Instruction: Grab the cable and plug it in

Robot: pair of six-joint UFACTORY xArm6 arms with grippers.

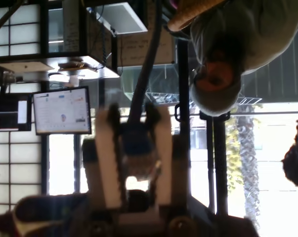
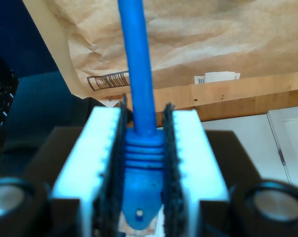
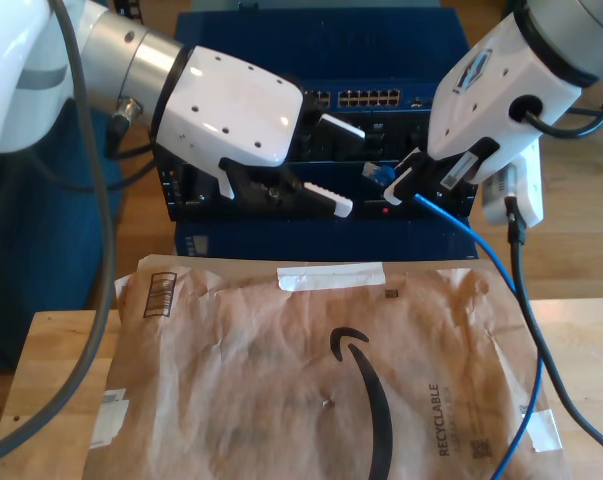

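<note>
Second wrist view: the cable (image 2: pixel 139 74) runs straight out between the fingers (image 2: pixel 191 148) of my second gripper (image 2: pixel 144 106), and its ribbed blue plug (image 2: pixel 141 187) is clamped tight between the dark pads.

The exterior view shows my second gripper (image 3: pixel 406 180) on that view's right, holding the plug (image 3: pixel 381 174) in the air just in front of a dark rack (image 3: pixel 221 190) and pointing toward it. Above the plug, a row of ports (image 3: pixel 371 98) runs along the rack. From the fingers the cable (image 3: pixel 481 250) slopes down toward the exterior view's right and passes over the edge of a brown paper envelope (image 3: pixel 311 370) lying on the wooden tabletop (image 3: pixel 51 350).

My first gripper (image 3: pixel 341 165) hangs on the exterior view's left, near the plug but apart from it. Its white fingers (image 3: pixel 326 200) stand wide with nothing between them.

Looking along my second gripper, the first wrist view is blurred. A bluish shape sits between the fingers, and a person (image 1: pixel 237 39) and a monitor (image 1: pixel 61 111) lie beyond.
</note>
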